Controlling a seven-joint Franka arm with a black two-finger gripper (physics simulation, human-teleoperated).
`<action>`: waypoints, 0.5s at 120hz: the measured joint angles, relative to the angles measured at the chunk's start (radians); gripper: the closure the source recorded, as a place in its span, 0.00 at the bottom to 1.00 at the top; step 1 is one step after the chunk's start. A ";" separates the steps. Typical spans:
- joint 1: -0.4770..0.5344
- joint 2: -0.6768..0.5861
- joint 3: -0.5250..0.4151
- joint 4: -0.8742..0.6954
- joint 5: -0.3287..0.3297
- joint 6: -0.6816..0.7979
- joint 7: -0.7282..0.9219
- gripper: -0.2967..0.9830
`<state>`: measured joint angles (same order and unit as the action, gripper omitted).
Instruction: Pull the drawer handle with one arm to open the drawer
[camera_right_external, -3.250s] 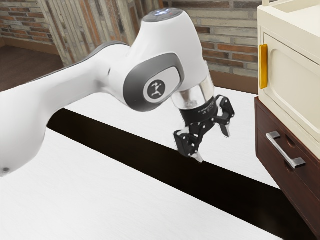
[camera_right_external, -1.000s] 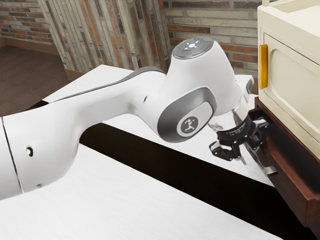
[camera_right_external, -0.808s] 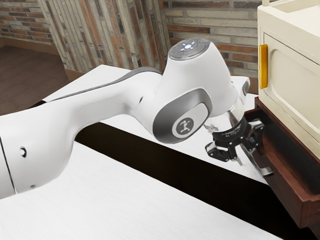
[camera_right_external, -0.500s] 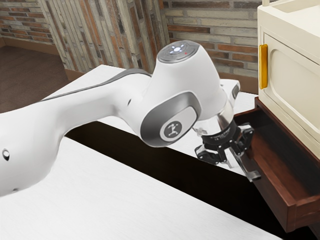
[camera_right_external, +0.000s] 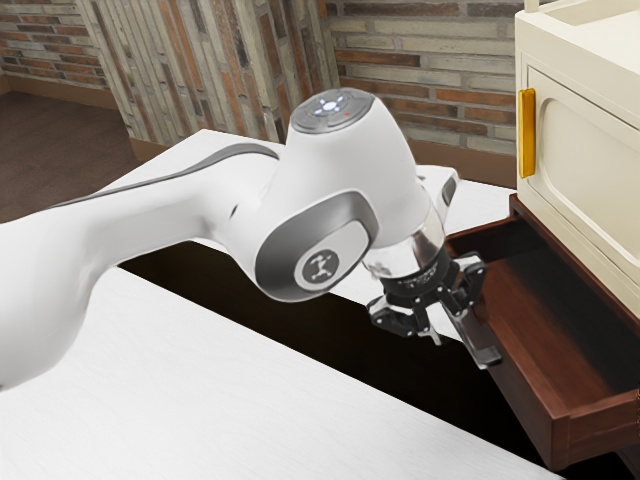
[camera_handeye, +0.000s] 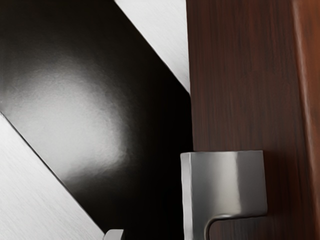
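Drawer well out, jaws hooked at its handle

You have the dark brown wooden drawer (camera_right_external: 528, 405) standing well open, its hollow in view below the cream cabinet (camera_right_external: 590, 160); it lies toward the exterior view's right, where the tabletop's (camera_right_external: 250, 390) far edge runs in behind the cabinet. Your black two-finger gripper (camera_right_external: 455, 330) is down at the squared silver metal handle (camera_right_external: 487, 356) on the drawer's front; its jaws stand apart, one clear of the handle on the outer side, the other seemingly tucked behind the bar, though that tip is hidden from you.

That placing makes sense for a pull: a jaw behind the bar can drag the drawer without any pinch; the price is that the handle could slip off if your hand rises or turns. The task looks all but done, to my judgement; if you want more travel, draw straight away from the cabinet and keep the height level; otherwise stop, then lift the jaws clear.
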<state>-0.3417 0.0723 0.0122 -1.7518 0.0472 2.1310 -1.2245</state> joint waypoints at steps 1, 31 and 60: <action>0.000 -0.002 0.000 -0.001 0.000 0.000 0.000 0.68; -0.001 -0.048 0.008 -0.051 0.004 -0.002 0.001 0.67; 0.018 -0.105 0.000 -0.117 0.007 -0.004 -0.002 0.67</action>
<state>-0.3239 -0.0324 0.0122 -1.8690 0.0545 2.1273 -1.2263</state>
